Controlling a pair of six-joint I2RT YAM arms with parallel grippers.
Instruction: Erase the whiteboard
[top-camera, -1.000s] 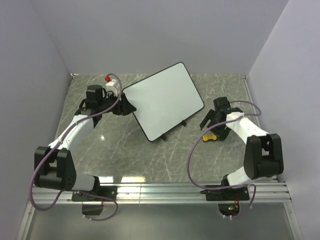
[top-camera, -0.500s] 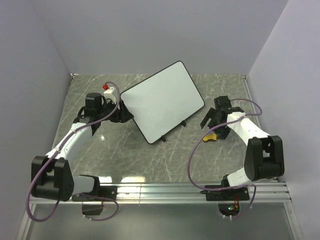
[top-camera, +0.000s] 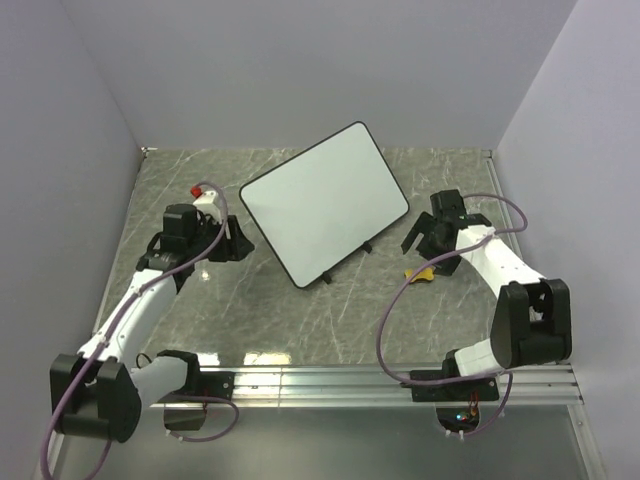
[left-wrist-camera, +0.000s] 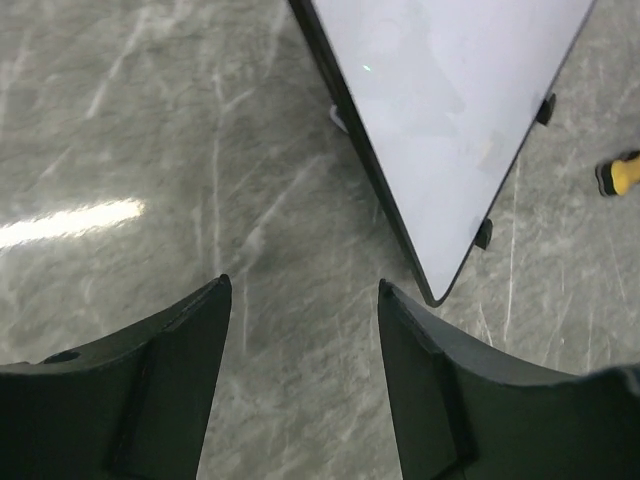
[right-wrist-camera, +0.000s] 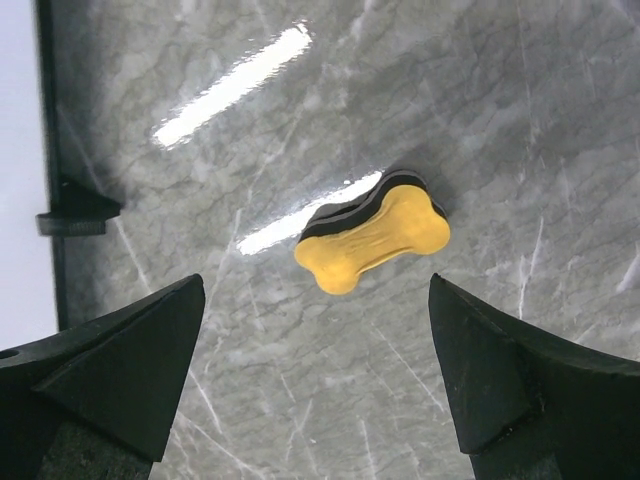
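Left arm: the left hand (left-wrist-camera: 303, 290) hangs low over the tabletop (top-camera: 250, 310), its fingers apart and holding nothing. It points at the near left corner of the board, close to the black rim but not touching it. Judged from this pose, it has let go of the board and is drawing away from it.

Centre: the whiteboard (top-camera: 325, 205) stands at the back middle of the tabletop, between the two arms. It rests on its lower edge with two small black feet (top-camera: 367, 247), and its face appears tilted upward and turned toward the right arm. This tilt leaves the face open to a stroke from above. No marks can be made out on the white face in any view.

Right arm: the eraser (right-wrist-camera: 375, 238), a yellow bone-shaped block on a dark pad, lies flat on the tabletop just right of the board's lower edge, yellow side up. The right hand (right-wrist-camera: 316, 279) hovers directly over it, its fingers spread wide on either side and clear of it. This placement suggests the hand is rising away and leaving the eraser on the tabletop. The wiping step is judged already over.
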